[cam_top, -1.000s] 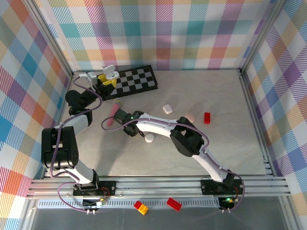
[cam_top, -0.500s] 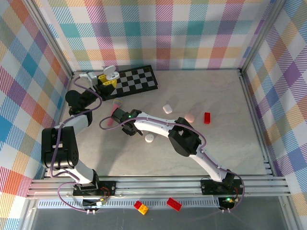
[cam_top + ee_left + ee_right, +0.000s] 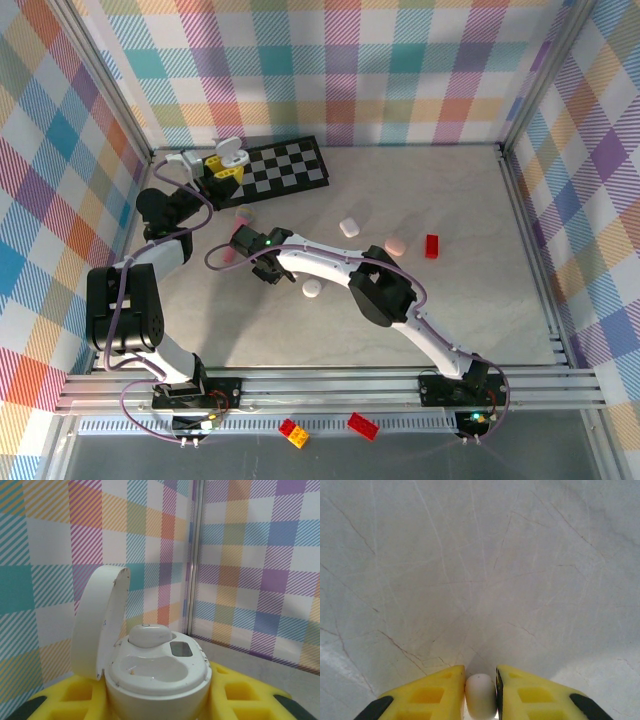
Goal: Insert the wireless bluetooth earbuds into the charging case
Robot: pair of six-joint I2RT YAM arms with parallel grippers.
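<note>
Right wrist view: one white earbud (image 3: 481, 696), pinched at the very tips of the yellow right fingers (image 3: 437, 692), over bare desk (image 3: 470, 555); left fingers (image 3: 75, 695) clamped on the charging case (image 3: 157, 677), lid (image 3: 97, 620) up, second earbud (image 3: 149, 634) seated, neighbouring socket (image 3: 150, 667) free. Hazard: shallow tip grip; the bud may twist or drop in transit and arrive misaligned.
</note>
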